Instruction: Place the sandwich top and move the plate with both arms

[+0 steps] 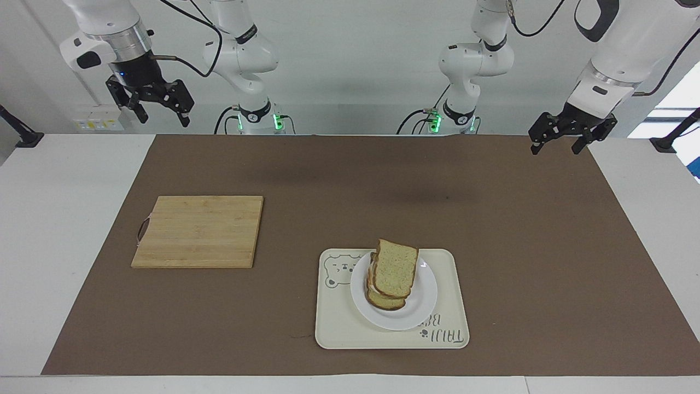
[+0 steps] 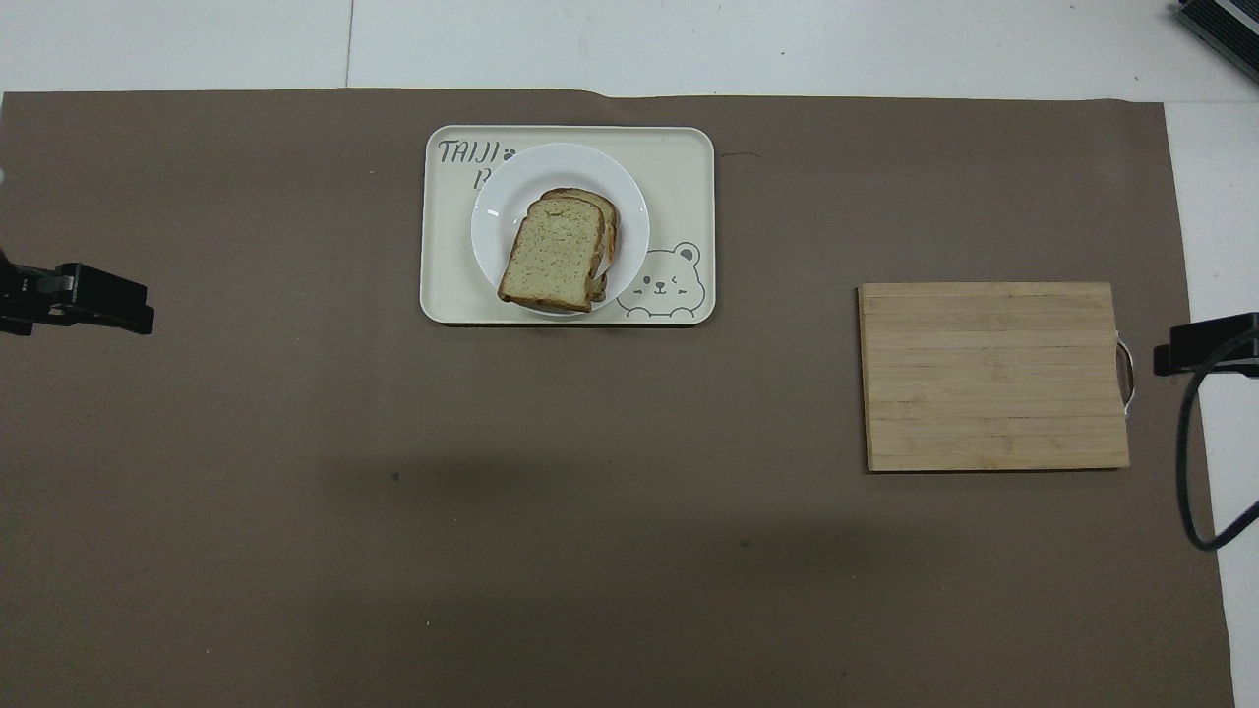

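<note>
- Overhead view is showing the sandwich top (image 2: 553,258) lying as the uppermost slice of the stack on the plate (image 2: 511,182), skewed a little against the slice under it; the plate is sitting inside the cream tray (image 2: 689,162), which is lying on the brown mat (image 2: 393,541), farther from the robots than the cutting board (image 2: 993,376) and toward the left arm's end of it.
- Judging from how things are lying, both steps are looking done: the bread is capping the stack and the plate is resting in the tray; if the tray is the goal, nothing more is calling for a grasp, and the next move is only asking the arms to park clear; if the plate is to travel again, each gripper would be needing to come down at facing rims.
- Facing view is showing the left gripper (image 1: 556,141) hanging high over the mat's corner at its own end, jaws released and holding nothing, pointing down.
- Right gripper (image 1: 158,112) is hovering high over the bare table (image 1: 65,219) at its own end, jaws likewise spread and empty; both arms are waiting well apart from the tray.
</note>
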